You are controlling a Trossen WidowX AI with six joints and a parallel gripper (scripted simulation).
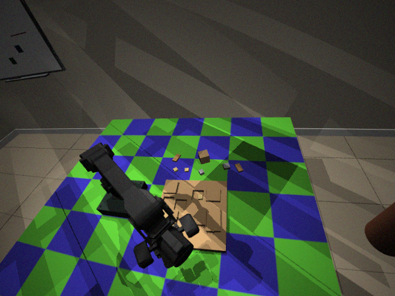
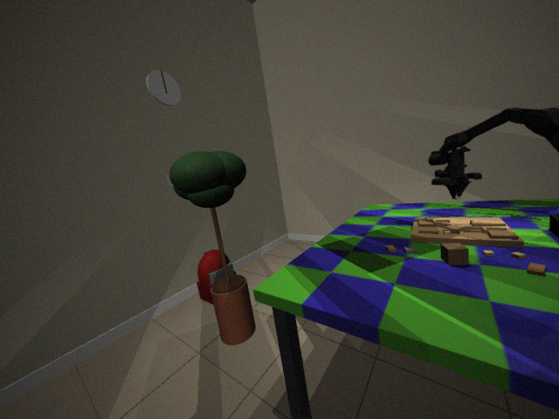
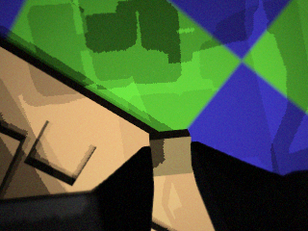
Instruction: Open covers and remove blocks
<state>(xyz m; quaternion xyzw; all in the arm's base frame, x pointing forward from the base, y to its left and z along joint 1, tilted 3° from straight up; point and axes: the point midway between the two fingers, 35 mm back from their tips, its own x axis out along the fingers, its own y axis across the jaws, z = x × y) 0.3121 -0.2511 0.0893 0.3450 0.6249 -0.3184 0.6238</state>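
Observation:
My gripper (image 2: pixel 457 195) (image 3: pixel 170 152) is shut on a small pale tan block (image 3: pixel 175 161). It holds the block above the table, over the near edge of the puzzle board (image 1: pixel 218 244) (image 2: pixel 429 239) (image 3: pixel 117 132); the arm hides the fingertips in the top view. The board shows dark track slots and flat covers, among them a square cover (image 1: pixel 213 193) at the far right. A small pale block (image 1: pixel 200 197) shows beside that cover, in an opening. The arm and shadows hide the left and near parts of the board, so I cannot tell how every cover stands.
Beyond the board lie an orange-brown piece (image 1: pixel 176 157) (image 2: pixel 536 269), two pale pieces (image 1: pixel 175 169) (image 1: pixel 186 169), two grey pieces (image 1: pixel 201 172) (image 1: pixel 226 166) and a brown piece (image 1: pixel 239 167) (image 2: pixel 390 248). A larger wooden cube (image 1: pixel 203 156) (image 2: pixel 454 254) stands among them.

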